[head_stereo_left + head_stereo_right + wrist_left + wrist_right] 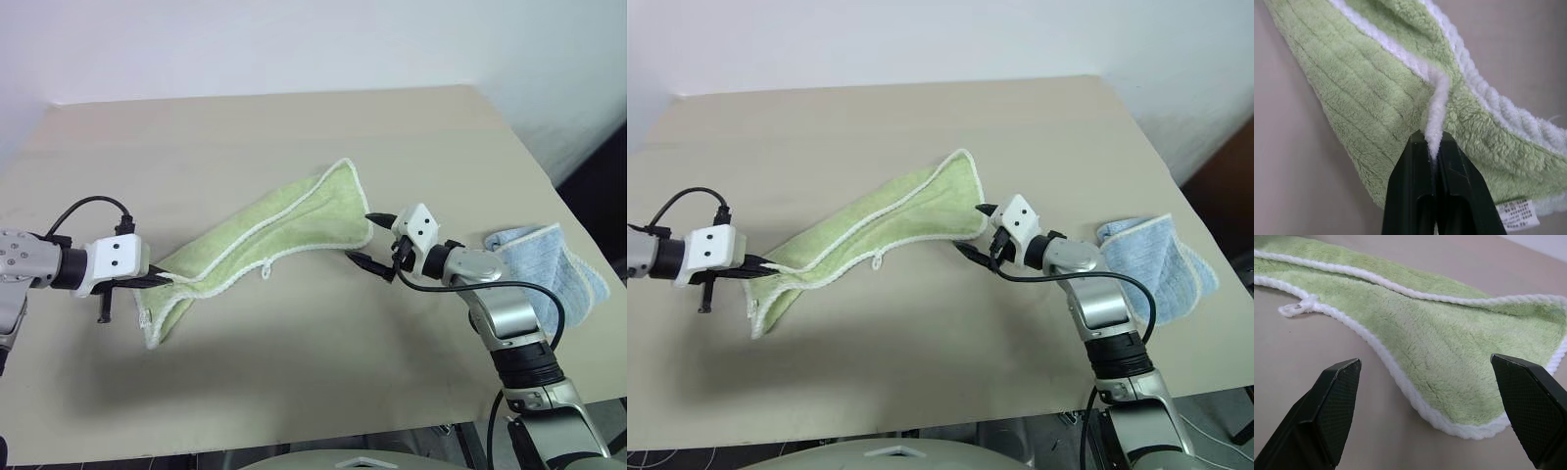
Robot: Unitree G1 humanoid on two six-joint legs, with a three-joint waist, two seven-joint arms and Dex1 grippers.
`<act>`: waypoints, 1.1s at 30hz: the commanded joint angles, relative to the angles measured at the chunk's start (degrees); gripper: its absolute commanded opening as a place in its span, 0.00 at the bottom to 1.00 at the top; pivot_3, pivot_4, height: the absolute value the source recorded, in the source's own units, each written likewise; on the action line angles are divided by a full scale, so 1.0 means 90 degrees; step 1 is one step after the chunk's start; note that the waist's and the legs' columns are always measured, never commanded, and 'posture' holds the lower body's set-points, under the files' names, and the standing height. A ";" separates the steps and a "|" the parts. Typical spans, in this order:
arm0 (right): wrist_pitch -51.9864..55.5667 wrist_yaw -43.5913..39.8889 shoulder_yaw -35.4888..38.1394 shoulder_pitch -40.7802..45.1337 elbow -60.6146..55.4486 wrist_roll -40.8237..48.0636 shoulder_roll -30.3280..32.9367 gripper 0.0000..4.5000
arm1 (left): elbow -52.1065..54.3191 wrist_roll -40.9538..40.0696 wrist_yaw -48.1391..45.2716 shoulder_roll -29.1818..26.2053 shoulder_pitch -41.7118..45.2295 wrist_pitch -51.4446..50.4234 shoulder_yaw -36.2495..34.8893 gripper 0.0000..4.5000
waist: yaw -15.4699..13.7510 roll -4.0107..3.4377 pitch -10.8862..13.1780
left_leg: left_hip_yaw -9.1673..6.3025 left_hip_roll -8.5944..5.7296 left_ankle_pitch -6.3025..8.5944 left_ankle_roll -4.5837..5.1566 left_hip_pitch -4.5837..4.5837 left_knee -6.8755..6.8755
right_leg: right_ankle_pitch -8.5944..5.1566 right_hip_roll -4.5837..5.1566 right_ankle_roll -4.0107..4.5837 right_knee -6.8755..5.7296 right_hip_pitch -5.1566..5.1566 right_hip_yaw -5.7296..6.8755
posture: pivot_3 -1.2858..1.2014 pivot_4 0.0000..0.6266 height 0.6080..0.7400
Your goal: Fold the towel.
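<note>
The left gripper (157, 281) is clenched on the white stitched edge of the towel (284, 225), at the cloth's end in the lower left of the frame; the left wrist view shows the edging pinched tight between the two black fingers (1415, 186). The right gripper (370, 240) stands released, its jaws spread wide just beside the towel's other end near the middle of the frame, with nothing between them.

The towel runs as a long, loosely doubled band from lower left up to the centre of the worktop (294, 127), bunched and sagging near the held end and lying flat near the right gripper. Its small white tag (1518, 214) shows close to the held corner, and a small white loop (1298, 307) lies on the near edge.

I judge the fold barely begun: one end is secured, the other not yet taken, and the cloth is crooked, so it must be straightened before a neat fold.

A light blue cloth (549, 264) lies at the right edge, behind the right arm, well apart from the towel. Nothing seems to block the work.
</note>
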State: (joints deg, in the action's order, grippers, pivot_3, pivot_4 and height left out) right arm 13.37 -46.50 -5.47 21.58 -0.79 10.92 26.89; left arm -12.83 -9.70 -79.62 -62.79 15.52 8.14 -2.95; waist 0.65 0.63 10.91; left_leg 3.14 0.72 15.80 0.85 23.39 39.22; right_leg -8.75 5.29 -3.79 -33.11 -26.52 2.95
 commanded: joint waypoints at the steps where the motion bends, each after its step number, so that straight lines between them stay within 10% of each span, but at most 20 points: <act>1: -0.0181 -0.0047 0.0012 0.0305 -0.0170 -0.0029 0.0053 1.00 | 0.0139 -0.0504 -0.0062 0.0000 -0.0008 -0.0320 -0.0364 0.00 | 0.0003 0.0000 0.0000 | 0.0000 0.0000 0.0000 0.0000 0.0000 0.0000 | 0.0000 0.0000 0.0000 0.0000 0.0000 0.0000 | 0.52 0.24 0.91; 7: -0.0988 0.0323 -0.0173 0.1421 0.1034 -0.0864 0.0089 1.00 | 0.0928 -0.1741 -0.0152 -0.0137 -0.0395 -0.2367 -0.0980 0.00 | 0.0043 0.0001 0.0001 | 0.0001 0.0001 0.0000 0.0000 -0.0002 0.0000 | -0.0001 -0.0001 -0.0002 -0.0003 -0.0004 -0.0007 | 0.52 0.24 0.91; 20: -0.4007 0.1552 -0.1362 0.5060 0.7218 -0.3084 -0.0498 1.00 | 0.0576 -0.0152 -0.0287 -0.0888 -0.2362 -0.0687 -0.0997 0.00 | 0.0245 -0.0003 0.0005 | 0.0028 0.0002 0.0000 0.0000 0.0000 -0.0010 | -0.0009 -0.0006 0.0005 -0.0015 -0.0029 -0.0037 | 0.52 0.24 0.91; 33: -0.5266 0.1841 -0.1818 0.5268 0.7937 -0.3991 -0.0494 1.00 | 0.0795 -0.0287 0.0089 -0.0749 -0.2780 -0.0592 -0.1391 0.00 | 0.0316 -0.0003 0.0004 | 0.0042 0.0004 0.0000 0.0000 -0.0001 -0.0022 | -0.0009 -0.0007 0.0003 -0.0020 -0.0035 -0.0047 | 0.52 0.24 0.91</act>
State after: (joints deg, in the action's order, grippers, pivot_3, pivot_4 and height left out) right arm -31.72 -30.20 -21.35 68.20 71.76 -23.94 21.35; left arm -6.38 -11.94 -79.22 -69.60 -9.08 2.77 -13.33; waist 3.49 0.60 10.95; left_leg 3.52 0.76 15.80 0.85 23.38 39.02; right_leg -8.83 5.23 -3.76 -33.29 -26.83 2.53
